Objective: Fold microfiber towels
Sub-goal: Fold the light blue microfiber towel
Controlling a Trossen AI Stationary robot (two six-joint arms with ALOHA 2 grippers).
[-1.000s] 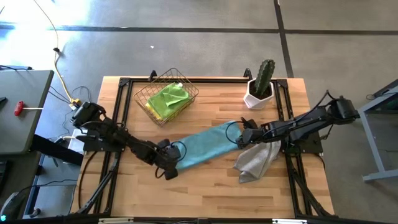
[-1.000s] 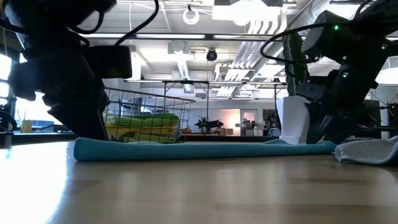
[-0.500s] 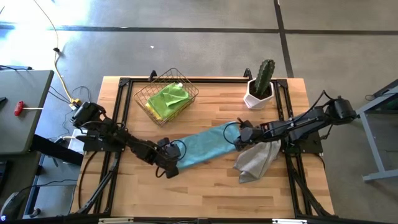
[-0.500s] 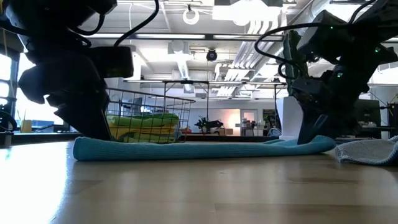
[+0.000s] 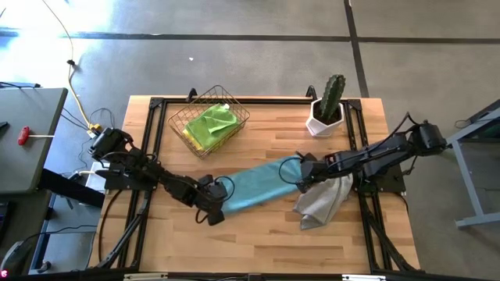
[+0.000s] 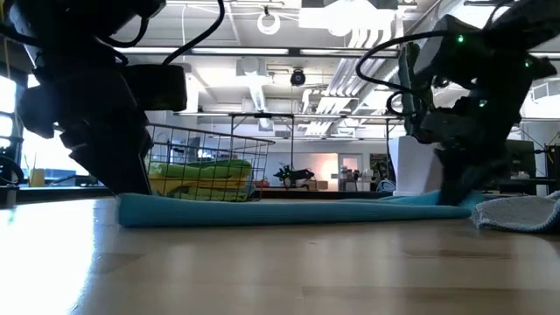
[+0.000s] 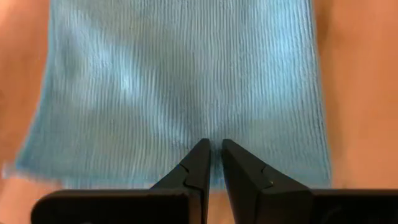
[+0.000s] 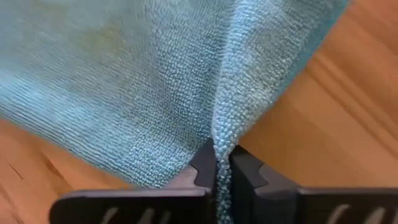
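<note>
2 grippers on 1 towel right now: the light blue towel (image 5: 256, 186) lies as a long strip across the middle of the table (image 5: 258, 234), running from near-left to far-right.

Left gripper (image 5: 212, 204) sits at the strip's near-left end. Wrist view shows its fingers (image 7: 196, 167) nearly together with the towel edge between the tips, so it reads as pinched on that end.

Right gripper (image 5: 301, 175) is at the far-right end, jaws closed on a raised ridge of blue cloth; the right wrist view shows the fold of fabric clamped between its fingers (image 8: 202, 167).

Grey towel (image 5: 320, 201) is bunched just right of the blue one, near the right gripper, not flattened. Wire basket (image 5: 208, 122) at far left holds lime green towels (image 5: 209, 123). Cactus pot (image 5: 326, 109) at far right, well apart from the work.

Step, as I read it: both ends are gripped, ready to fold the strip end over end.

Next move likely needs 1 end lifted and carried over onto the other, edges lined up, while the other end stays anchored. Watch the right arm's path: the grey towel is close enough to snag or drag.
</note>
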